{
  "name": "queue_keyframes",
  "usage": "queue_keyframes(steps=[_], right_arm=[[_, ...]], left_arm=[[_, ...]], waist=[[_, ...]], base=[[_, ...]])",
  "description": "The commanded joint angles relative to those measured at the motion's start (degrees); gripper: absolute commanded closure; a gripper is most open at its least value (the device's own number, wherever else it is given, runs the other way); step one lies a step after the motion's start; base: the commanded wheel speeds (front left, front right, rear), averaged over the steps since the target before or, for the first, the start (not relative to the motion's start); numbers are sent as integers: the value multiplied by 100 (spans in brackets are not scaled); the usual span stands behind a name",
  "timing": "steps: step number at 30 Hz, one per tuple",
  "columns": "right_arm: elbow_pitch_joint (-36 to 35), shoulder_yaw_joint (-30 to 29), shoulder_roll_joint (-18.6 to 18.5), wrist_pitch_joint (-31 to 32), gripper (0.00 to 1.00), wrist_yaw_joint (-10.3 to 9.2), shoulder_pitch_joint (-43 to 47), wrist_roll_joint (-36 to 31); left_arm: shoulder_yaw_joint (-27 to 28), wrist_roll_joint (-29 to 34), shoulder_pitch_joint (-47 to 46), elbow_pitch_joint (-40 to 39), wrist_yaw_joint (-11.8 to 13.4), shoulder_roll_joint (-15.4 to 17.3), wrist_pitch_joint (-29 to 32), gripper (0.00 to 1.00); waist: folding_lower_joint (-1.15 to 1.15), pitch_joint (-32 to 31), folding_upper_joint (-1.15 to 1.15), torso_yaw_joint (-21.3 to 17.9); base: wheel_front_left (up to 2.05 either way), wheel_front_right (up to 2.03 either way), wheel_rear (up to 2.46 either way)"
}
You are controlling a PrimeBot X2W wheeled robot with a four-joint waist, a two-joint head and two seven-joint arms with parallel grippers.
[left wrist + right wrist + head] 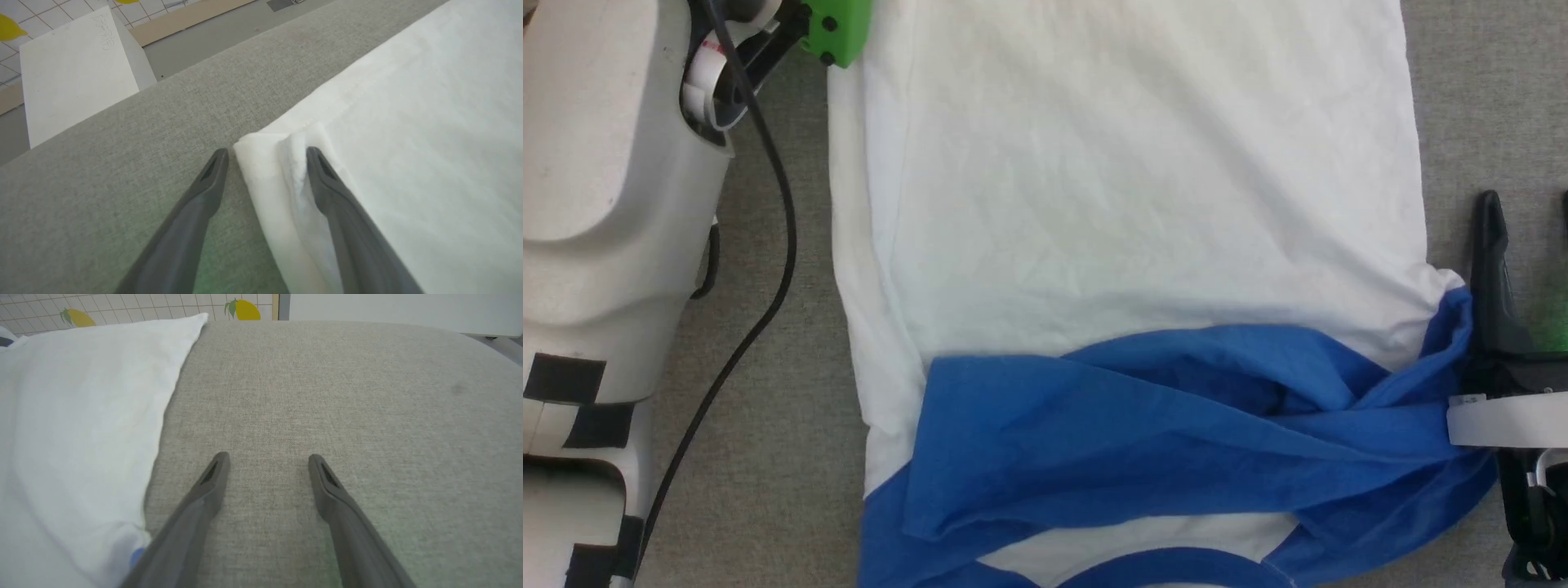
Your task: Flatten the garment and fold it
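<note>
Left jaws: released, astride the far-left corner of the garment (1127,204).
Right jaws: released over bare table (367,396), right of the garment.
Risk: we may pinch one layer, dragging the bunched near sleeves askew.

The white T-shirt (1127,180) is laid spread out on the grey fabric-covered table (768,457), and its body is mostly smooth, marked only by faint creases. The bright blue sleeves (1143,433) are drawn across its upper part in a rumpled, overlapping band. The blue neckband (1168,563) is seen at the near edge. Along the left side a narrow strip of a lower layer is exposed, and the hem corner (265,163) there is doubled over.
</note>
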Motion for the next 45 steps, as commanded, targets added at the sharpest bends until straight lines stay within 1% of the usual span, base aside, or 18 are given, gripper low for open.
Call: queue_keyframes(steps=[1,2,3,4,5,10,16,20,23,27,28,31,32,35,37,41,45], right_arm=[[10,28,7,-9,0,-9,-121,-11],[10,27,7,-8,0,-9,-130,-12],[9,26,7,-5,0,-9,-139,-17],[7,26,7,-2,0,-9,-145,-20],[4,24,7,2,0,-9,-153,-24],[-17,-14,7,22,0,-9,-175,-62],[-132,-10,7,119,0,-9,-264,-148],[-478,39,3,511,0,-9,-827,-240],[-668,132,-132,999,0,-9,-1408,-235],[-603,406,-620,1911,0,-9,-2485,-73],[-501,510,-746,2160,0,-9,-2818,-6],[-44,772,-975,2828,0,-9,-3661,112],[184,846,-996,3074,0,-9,-3952,161],[871,975,-970,3755,0,-9,-4632,225],[1330,968,-901,4079,0,-9,-5019,198],[2127,891,-752,4537,0,-9,-5585,30],[2685,757,-596,4755,0,-9,-5933,-233]], left_arm=[[-37,-11,29,36,-2,33,66,0],[-66,-4,44,48,-3,50,100,0],[-112,9,55,56,-7,76,139,2],[-148,19,58,49,-12,101,149,69],[-172,19,57,41,-15,124,142,100],[-105,-80,68,50,0,168,19,100],[18,-171,239,124,69,225,-240,100],[100,-309,490,164,89,238,-445,100],[106,-364,566,158,91,217,-505,100],[83,-394,552,103,92,166,-544,100],[74,-398,527,85,92,141,-554,100],[25,-398,441,43,87,64,-577,100],[4,-397,405,32,84,33,-586,100],[-60,-400,295,19,72,-54,-605,100],[-102,-398,228,23,63,-101,-626,100],[-195,-410,123,48,42,-199,-672,100],[-282,-429,30,85,24,-289,-720,100]], waist=[[-1,72,0,-2],[-1,90,0,0],[-1,106,0,1],[-1,118,0,1],[-1,126,0,3],[-1,66,0,50],[-1,-255,0,134],[-1,-552,0,131],[-1,-624,0,130],[-1,-561,0,183],[-1,-512,0,206],[-1,-365,0,289],[-1,-308,0,322],[-1,-156,0,429],[-1,-73,0,498],[-1,61,0,659],[-1,185,0,812]], base=[[0,0,0],[0,0,0],[0,0,0],[0,0,0],[0,0,0],[0,0,0],[0,0,0],[0,0,0],[0,0,0],[0,0,0],[0,0,0],[0,0,0],[0,0,0],[0,0,0],[0,0,0],[0,0,0],[0,0,0]])
